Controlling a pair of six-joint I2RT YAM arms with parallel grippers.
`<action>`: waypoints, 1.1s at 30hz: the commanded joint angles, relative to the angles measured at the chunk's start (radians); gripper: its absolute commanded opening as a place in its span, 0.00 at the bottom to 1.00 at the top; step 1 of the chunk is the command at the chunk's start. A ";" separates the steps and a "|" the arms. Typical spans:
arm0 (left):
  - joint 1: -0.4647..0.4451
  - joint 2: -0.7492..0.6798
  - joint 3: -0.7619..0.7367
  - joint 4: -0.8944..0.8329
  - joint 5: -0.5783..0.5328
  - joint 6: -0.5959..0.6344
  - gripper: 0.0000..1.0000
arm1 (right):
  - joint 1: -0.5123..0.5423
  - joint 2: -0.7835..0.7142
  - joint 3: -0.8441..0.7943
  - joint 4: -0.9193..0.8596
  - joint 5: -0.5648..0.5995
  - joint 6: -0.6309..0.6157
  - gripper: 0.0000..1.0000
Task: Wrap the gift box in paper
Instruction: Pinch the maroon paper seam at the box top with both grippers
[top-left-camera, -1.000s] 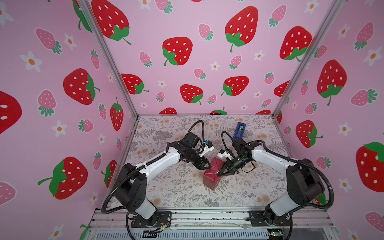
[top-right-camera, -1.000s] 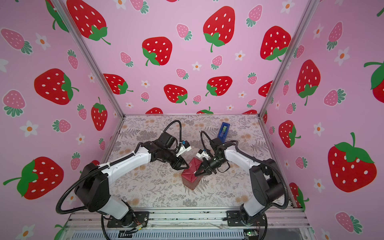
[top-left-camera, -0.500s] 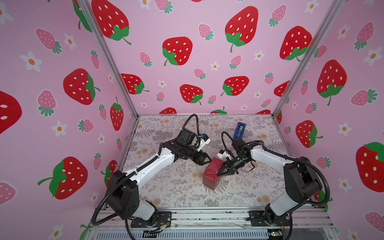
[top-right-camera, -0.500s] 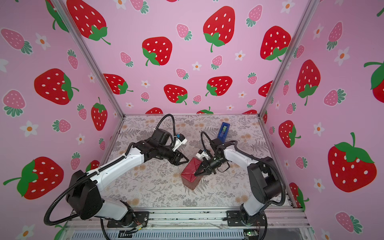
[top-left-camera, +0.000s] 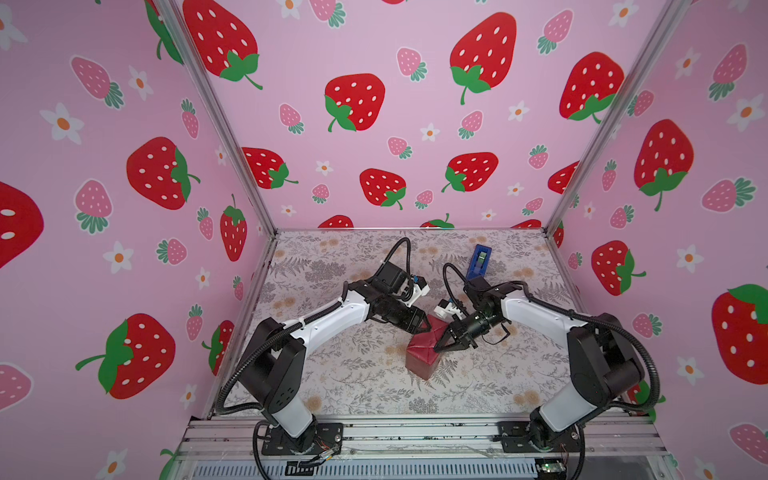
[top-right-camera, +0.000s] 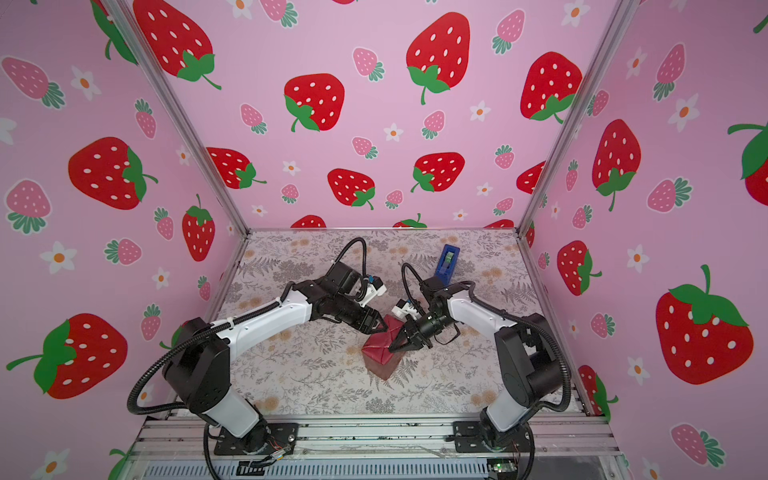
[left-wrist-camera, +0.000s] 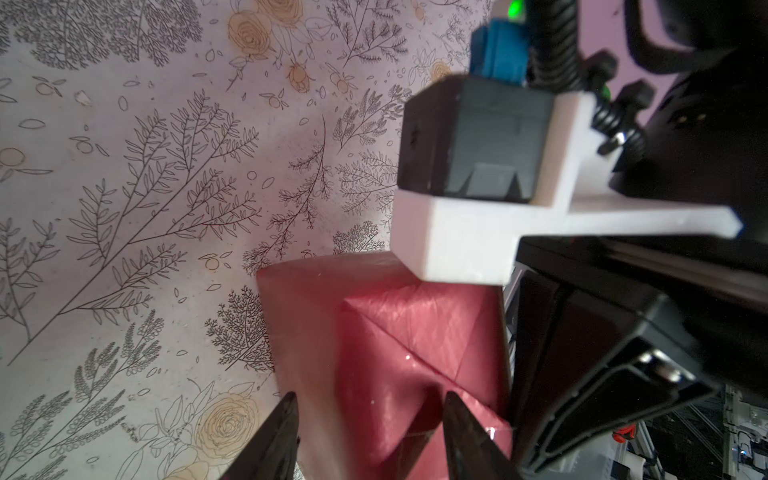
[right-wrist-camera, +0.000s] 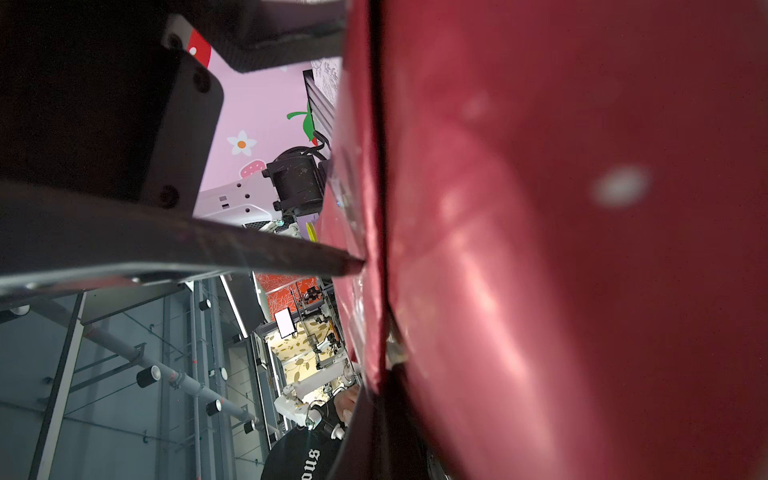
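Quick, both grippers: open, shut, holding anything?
Left gripper: open, jaws apart at the paper, no grip visible.
Right gripper: shut, empty, tip against the paper.

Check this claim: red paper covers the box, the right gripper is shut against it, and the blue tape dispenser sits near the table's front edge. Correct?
No. The tape dispenser stands near the back of the table, as both top views show. The paper and shut right gripper are as stated.
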 joint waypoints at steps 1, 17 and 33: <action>-0.005 -0.005 -0.019 -0.009 0.020 0.000 0.55 | 0.011 0.031 -0.047 -0.052 0.188 -0.012 0.00; 0.026 -0.055 -0.067 0.012 0.027 0.009 0.50 | 0.011 0.019 -0.057 -0.052 0.194 -0.009 0.00; 0.029 0.006 -0.076 -0.038 0.003 0.039 0.47 | 0.013 -0.085 -0.025 -0.008 0.076 0.096 0.19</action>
